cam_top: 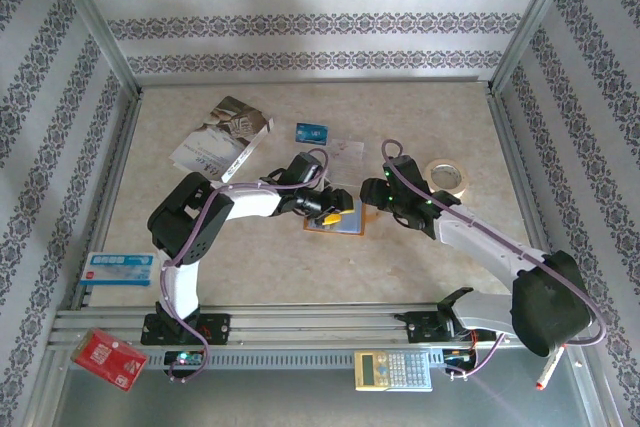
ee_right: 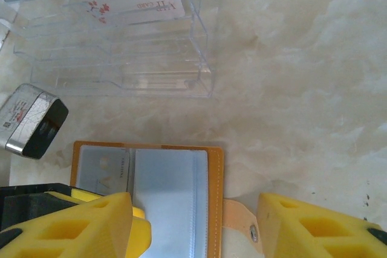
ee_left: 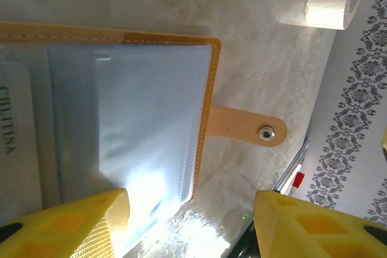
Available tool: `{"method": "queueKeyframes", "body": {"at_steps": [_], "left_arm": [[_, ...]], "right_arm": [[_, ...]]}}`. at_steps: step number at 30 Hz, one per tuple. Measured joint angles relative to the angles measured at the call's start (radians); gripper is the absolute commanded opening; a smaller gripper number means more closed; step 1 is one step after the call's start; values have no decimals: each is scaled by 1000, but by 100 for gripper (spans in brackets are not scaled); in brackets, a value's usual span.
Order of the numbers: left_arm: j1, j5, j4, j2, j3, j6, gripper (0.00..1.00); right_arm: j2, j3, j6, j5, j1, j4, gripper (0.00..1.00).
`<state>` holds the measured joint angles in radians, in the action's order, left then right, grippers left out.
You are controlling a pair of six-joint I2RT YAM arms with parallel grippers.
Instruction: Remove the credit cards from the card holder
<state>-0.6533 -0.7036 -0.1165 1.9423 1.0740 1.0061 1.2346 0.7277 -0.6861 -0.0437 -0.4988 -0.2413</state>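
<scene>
Top: open wallet (cam_top: pixel 350 222) on table (cam_top: pixel 250 247) centre betw. L gripper (cam_top: pixel 325 209) & R gripper (cam_top: pixel 378 197), blue card (cam_top: pixel 313 132) lying far of it; L wrist: L fingers (ee_left: pixel 78 222) spread apart over wallet's near edge, a card (ee_left: pixel 15 143) in left pocket; R wrist: R fingers (ee_right: pixel 320 228) spread apart, gripping nothing, over wallet's right side.

Both arms crowd the card holder (cam_top: pixel 345 225). The left gripper (cam_top: pixel 325 212) hangs over its left half and the right gripper (cam_top: pixel 368 205) over its right edge, both with jaws part open, so little room is left between them. A clear plastic tray (ee_right: pixel 121 58) stands just behind it, and a tape roll (cam_top: pixel 447 177) lies to the right. The table (cam_top: pixel 300 267) towards the arm bases is bare.
</scene>
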Motion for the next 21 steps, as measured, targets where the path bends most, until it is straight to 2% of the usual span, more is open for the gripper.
{"method": "queueKeyframes", "body": {"at_steps": [5,10,15,21], "left_arm": [[14,10,65,-38,1,-43,58],[74,103,206,-181,15,-146,47],[129,185,306,-214,21,-225,34],[143,203,341,-188,-6,-241,23]], "right_arm": [[6,0,3,56,0,32,58],[77,-20,-9,222,18,166,56],[219,-37,-93,406,25,328,40],[312,-45,-189,458,3,410,26]]}}
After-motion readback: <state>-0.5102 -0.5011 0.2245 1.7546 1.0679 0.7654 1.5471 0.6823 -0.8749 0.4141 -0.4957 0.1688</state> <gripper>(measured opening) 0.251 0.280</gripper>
